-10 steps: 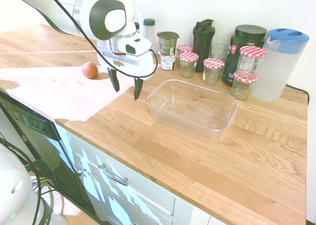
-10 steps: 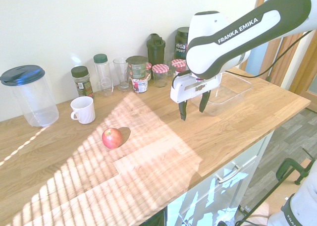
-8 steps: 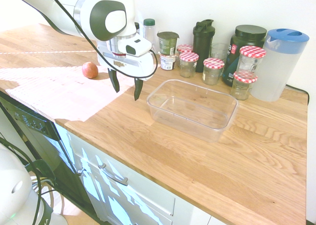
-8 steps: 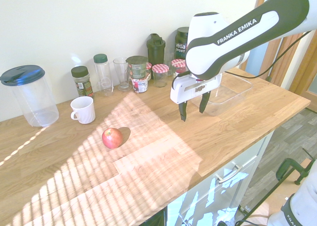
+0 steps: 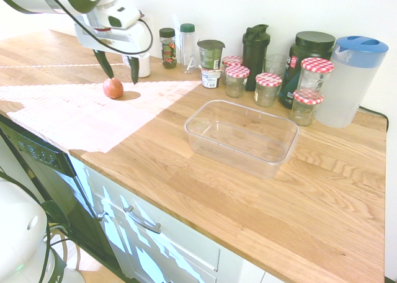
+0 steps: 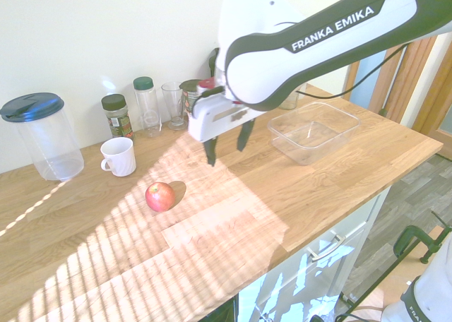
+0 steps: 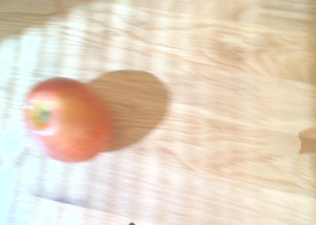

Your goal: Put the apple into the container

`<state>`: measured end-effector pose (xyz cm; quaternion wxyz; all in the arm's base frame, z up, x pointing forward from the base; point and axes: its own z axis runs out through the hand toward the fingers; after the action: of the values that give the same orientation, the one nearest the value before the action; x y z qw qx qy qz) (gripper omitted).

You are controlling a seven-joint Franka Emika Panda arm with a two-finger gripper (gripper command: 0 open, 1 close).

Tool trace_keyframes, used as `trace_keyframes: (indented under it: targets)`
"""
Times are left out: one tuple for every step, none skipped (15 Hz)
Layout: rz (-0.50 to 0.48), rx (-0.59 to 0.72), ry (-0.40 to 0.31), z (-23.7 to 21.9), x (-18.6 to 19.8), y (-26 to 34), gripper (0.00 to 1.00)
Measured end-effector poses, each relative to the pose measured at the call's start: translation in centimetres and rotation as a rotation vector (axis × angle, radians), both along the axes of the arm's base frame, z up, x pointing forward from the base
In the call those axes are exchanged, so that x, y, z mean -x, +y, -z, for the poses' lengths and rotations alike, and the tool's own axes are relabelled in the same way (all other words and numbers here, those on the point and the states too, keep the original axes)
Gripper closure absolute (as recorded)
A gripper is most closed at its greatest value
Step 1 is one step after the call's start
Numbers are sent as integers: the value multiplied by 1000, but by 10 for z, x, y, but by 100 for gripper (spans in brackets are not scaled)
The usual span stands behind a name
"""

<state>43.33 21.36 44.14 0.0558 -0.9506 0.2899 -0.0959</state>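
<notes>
First exterior view
Landmark: the container (image 5: 242, 137), a clear shallow tub, sits empty on the wooden counter (image 5: 205, 190).
Apple: the apple (image 5: 113, 88) lies on the counter well apart from the container, on the side away from the blue-lidded pitcher (image 5: 351, 80).
Gripper: the gripper (image 5: 119, 67) hangs above the counter just beside the apple, on its container side, far from the container; its two dark fingers stand spread, with nothing between them.
Behind the container: jars with red-checked lids (image 5: 268, 88), a black shaker bottle (image 5: 255, 48) and a dark tub (image 5: 308, 62) line the wall.

Second exterior view
Landmark: the container (image 6: 313, 131) stands back from the counter's front edge, empty.
Apple: the apple (image 6: 160, 196) rests in the striped sunlight, well apart from the container, with its shadow on the side towards the container.
Gripper: the gripper (image 6: 226, 144) hovers between the apple and the container, off the wood, fingers apart and holding nothing.
Beyond the apple from the container: a white mug (image 6: 117, 156) and, further still, the pitcher (image 6: 42, 135).
Wall row: spice bottles (image 6: 116, 115) and a drinking glass (image 6: 172, 104).

Wrist view
Apple: the apple (image 7: 66, 119) lies on bare wood, blurred, stem end visible, its dark shadow touching it.
Container: out of this picture.
</notes>
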Motion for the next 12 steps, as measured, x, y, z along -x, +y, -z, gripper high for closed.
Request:
trace_keyframes:
  targets:
    - [-31,5,0,6,-8,21,0]
    - [-53,17,5,14,-19,36,0]
    - [-72,29,9,22,-32,48,0]
    - [-91,41,13,31,-44,59,0]
    - [-108,46,19,39,-52,69,0]
    - [-125,47,28,46,-57,79,0]
    - [-137,49,36,52,-60,89,0]
    - [-148,57,43,58,-61,95,0]
    - [-155,66,45,62,-61,98,0]
    - [-158,78,45,66,-62,99,0]
    - [-160,89,46,69,-62,99,0]
    - [-162,99,47,73,-62,99,100]
